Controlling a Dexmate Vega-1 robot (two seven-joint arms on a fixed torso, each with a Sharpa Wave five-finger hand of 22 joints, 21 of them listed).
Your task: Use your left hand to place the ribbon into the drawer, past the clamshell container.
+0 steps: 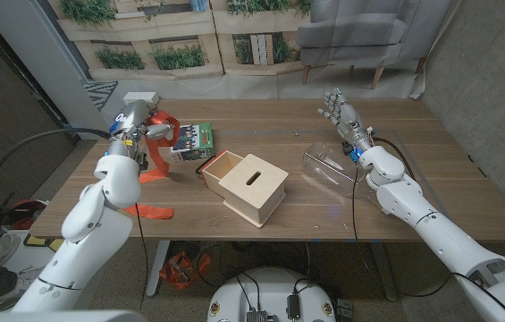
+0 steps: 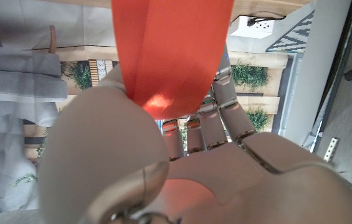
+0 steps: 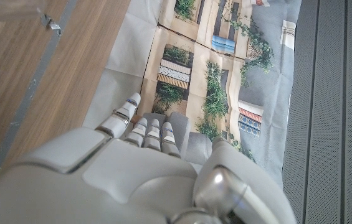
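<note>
My left hand [image 1: 138, 125] is raised above the table's left side and grips an orange-red ribbon [image 1: 157, 152]. The ribbon hangs down from the hand, and its tail lies on the table near the front edge [image 1: 151, 211]. In the left wrist view the ribbon [image 2: 172, 50] runs out from between my fingers [image 2: 216, 109]. A light wooden drawer box [image 1: 245, 186] stands at the middle of the table with its drawer pulled out toward the left. A clear clamshell container [image 1: 331, 166] lies to its right. My right hand [image 1: 343, 114] is at the far right, fingers extended, holding nothing.
A green-and-white book or packet [image 1: 192, 137] lies between my left hand and the drawer box. A white box [image 1: 141, 97] sits at the table's far left corner. A cloth backdrop printed with a grey armchair [image 1: 364, 31] hangs behind the table.
</note>
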